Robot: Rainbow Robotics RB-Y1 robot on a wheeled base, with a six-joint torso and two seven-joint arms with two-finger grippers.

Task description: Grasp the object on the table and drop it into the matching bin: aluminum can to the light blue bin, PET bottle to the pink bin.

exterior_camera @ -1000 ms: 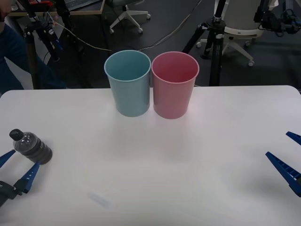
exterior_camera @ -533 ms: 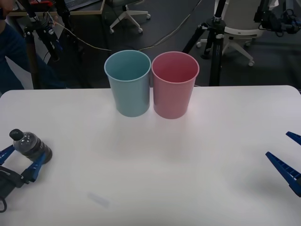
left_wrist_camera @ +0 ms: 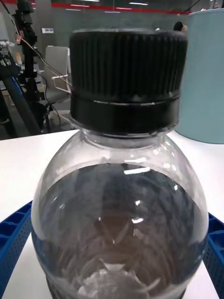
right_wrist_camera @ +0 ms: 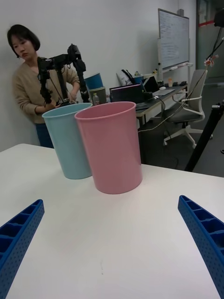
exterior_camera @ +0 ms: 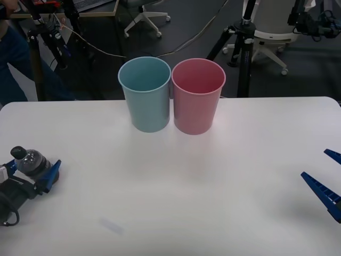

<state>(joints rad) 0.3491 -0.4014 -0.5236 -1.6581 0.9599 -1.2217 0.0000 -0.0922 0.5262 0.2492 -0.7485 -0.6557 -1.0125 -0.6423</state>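
Far out to the left of the light blue bin and nearer the robot, at the left edge of the table, the PET bottle stands upright with its dark cap up and a dark label around it. The left gripper sits around it, one blue finger on the bottle's bin-ward side and the other at its far side; in the left wrist view the bottle rises right between the two ribbed fingers, which lie just beside its walls, though I cannot tell if they actually press it. The pink bin stands touching the light blue bin on that bin's right, both upright near the table's far edge. Well off to the right of the light blue bin, past the pink one, the right gripper hovers over the table edge with its fingers spread wide apart and nothing between them
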